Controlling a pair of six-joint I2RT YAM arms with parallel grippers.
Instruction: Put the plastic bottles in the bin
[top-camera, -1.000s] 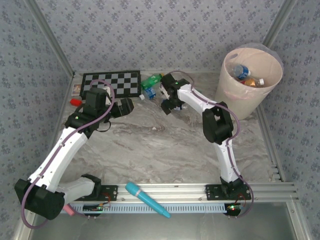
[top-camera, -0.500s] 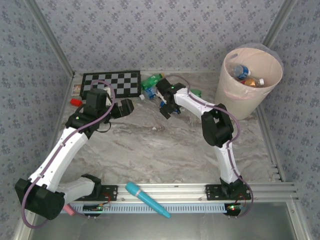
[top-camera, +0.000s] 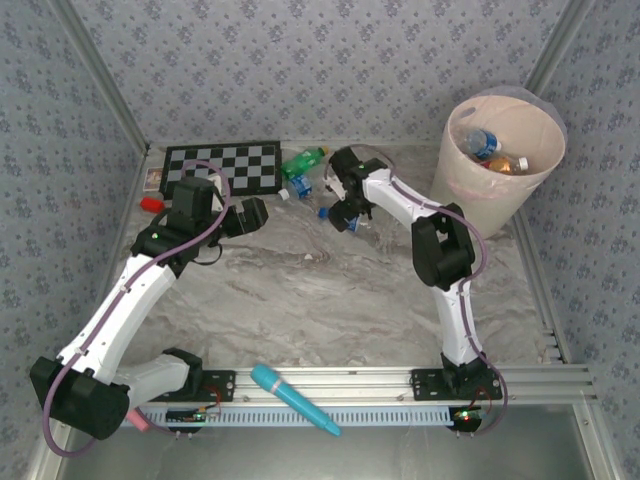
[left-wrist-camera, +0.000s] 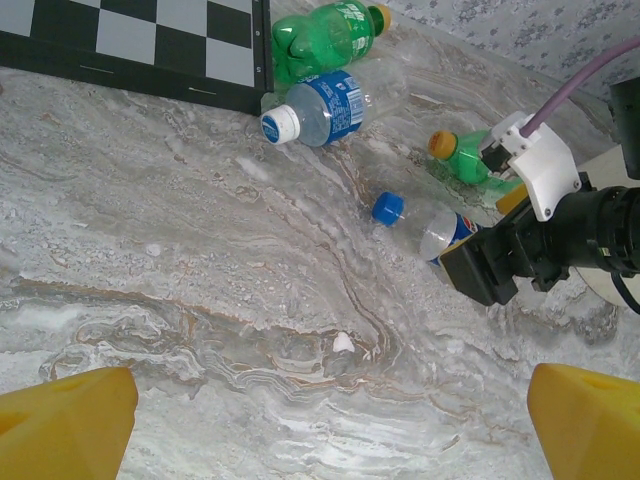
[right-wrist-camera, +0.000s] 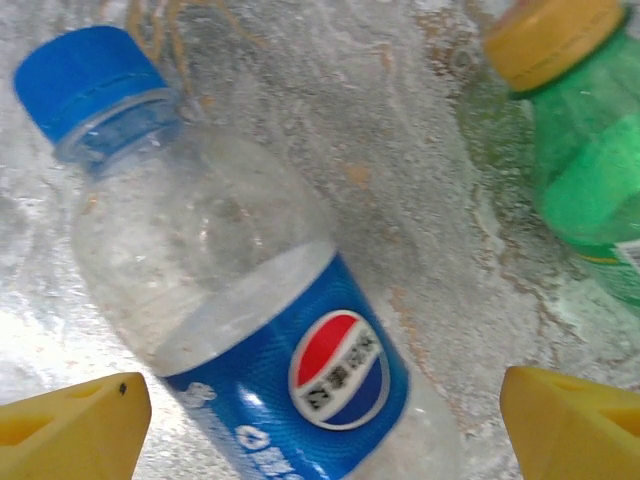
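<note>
The Pepsi bottle (right-wrist-camera: 270, 330) with the blue cap lies on its side on the counter (top-camera: 330, 290), between the wide-spread fingers of the right end effector (top-camera: 346, 217), which hangs over it gripping nothing. I'd say this is the reach for a pick: next it needs to drop, close across the bottle's body, then carry it to the bin (top-camera: 480, 205) at the far right. I count four bottles on the counter: this one, a yellow-capped green bottle (left-wrist-camera: 325, 38), an orange-capped green bottle (left-wrist-camera: 465, 160) and a white-capped blue-labelled bottle (left-wrist-camera: 320, 110). At least two bottles in the bin (top-camera: 485, 142) show. The left end effector (left-wrist-camera: 320, 420) hovers nearby, spread wide and empty.
</note>
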